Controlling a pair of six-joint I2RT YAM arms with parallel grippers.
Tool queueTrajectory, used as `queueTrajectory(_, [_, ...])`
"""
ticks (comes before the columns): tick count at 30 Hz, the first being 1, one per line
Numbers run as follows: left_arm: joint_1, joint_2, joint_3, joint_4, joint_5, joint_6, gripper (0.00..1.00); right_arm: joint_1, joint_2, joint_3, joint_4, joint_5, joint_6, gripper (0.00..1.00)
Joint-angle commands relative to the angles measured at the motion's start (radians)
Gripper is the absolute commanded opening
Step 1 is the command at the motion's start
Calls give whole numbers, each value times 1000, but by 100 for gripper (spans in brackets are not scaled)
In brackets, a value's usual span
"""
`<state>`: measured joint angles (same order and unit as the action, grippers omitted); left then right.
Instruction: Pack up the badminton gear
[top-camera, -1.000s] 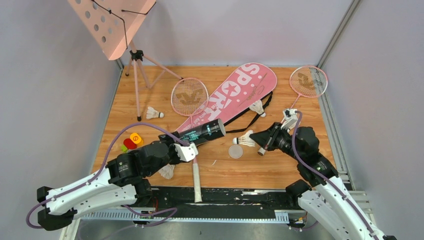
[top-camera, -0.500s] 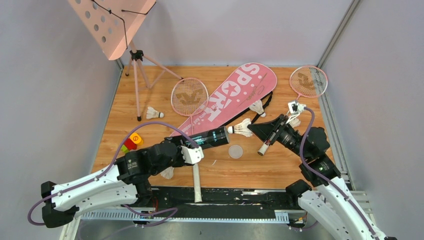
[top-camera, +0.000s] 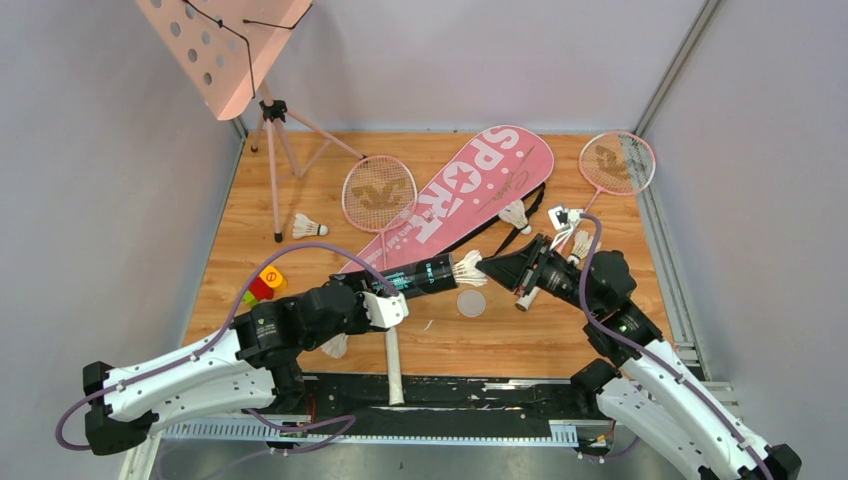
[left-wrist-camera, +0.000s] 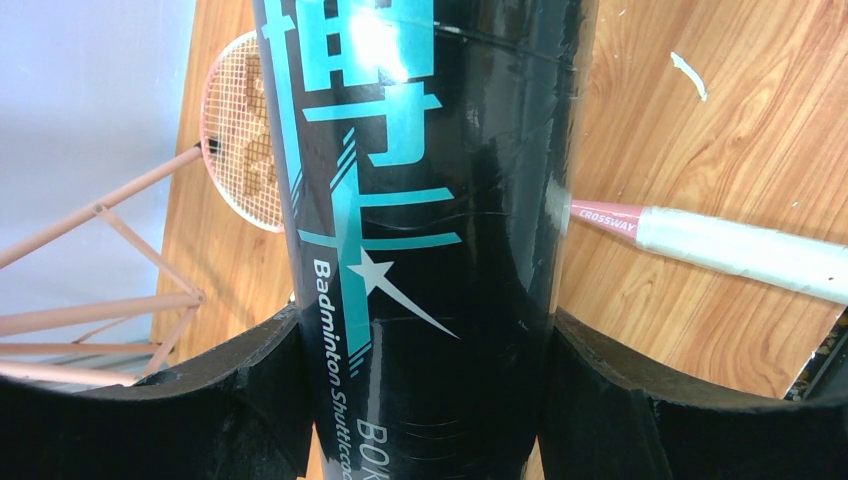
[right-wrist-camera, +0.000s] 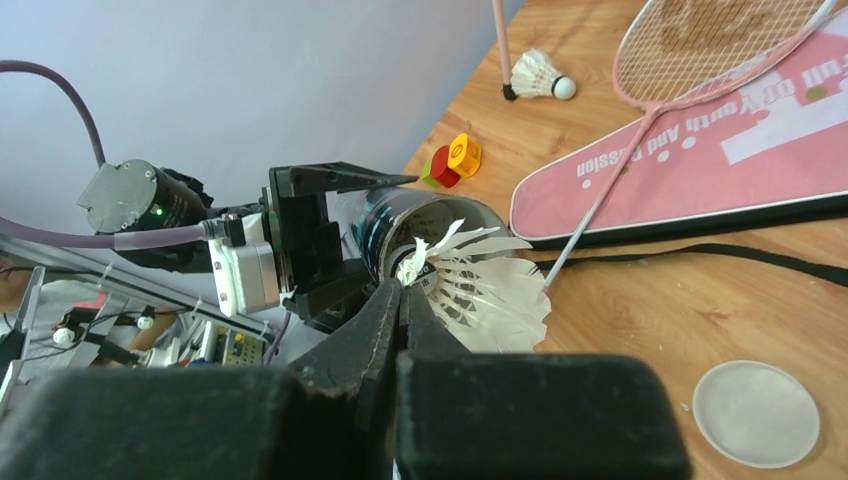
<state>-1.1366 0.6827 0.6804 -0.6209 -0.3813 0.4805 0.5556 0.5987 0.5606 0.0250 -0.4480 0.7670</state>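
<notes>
My left gripper (top-camera: 378, 300) (left-wrist-camera: 425, 400) is shut on the black tube (top-camera: 422, 274) (left-wrist-camera: 430, 200), one finger on each side of it, and the tube's open mouth (right-wrist-camera: 420, 225) points right. My right gripper (top-camera: 492, 268) (right-wrist-camera: 405, 290) is shut on a white feather shuttlecock (top-camera: 468, 268) (right-wrist-camera: 480, 285), which sits right at that mouth. The pink "SPORT" bag (top-camera: 470, 185) lies diagonally behind. One racket (top-camera: 380, 195) lies partly on the bag, its white handle (top-camera: 393, 360) towards me. A second racket (top-camera: 617, 162) rests at the back right. Loose shuttlecocks (top-camera: 515, 214) lie at the left (top-camera: 308, 226) and by the bag.
A clear round lid (top-camera: 471, 302) (right-wrist-camera: 755, 412) lies on the wood below the tube's mouth. The pink music stand (top-camera: 225, 45) stands on its tripod at the back left. Small red, yellow and green pieces (top-camera: 262, 283) sit by the left edge. Another shuttlecock (top-camera: 335, 345) pokes out under my left arm.
My right gripper has carried the shuttlecock up and left to the tube's mouth. The left gripper lowered the tube a little, then held still.
</notes>
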Motion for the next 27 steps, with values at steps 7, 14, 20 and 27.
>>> queueTrajectory(7, [3,-21,24,27,20,12,44,103,108,5,142,1,11,0])
queueTrajectory(14, [3,-55,17,42,63,23,44,138,157,-3,198,-2,14,0])
queueTrajectory(20, [2,-67,14,48,79,32,43,155,193,-2,234,-8,19,0])
queueTrajectory(27, [3,-66,15,47,77,33,43,187,240,0,289,-22,35,0])
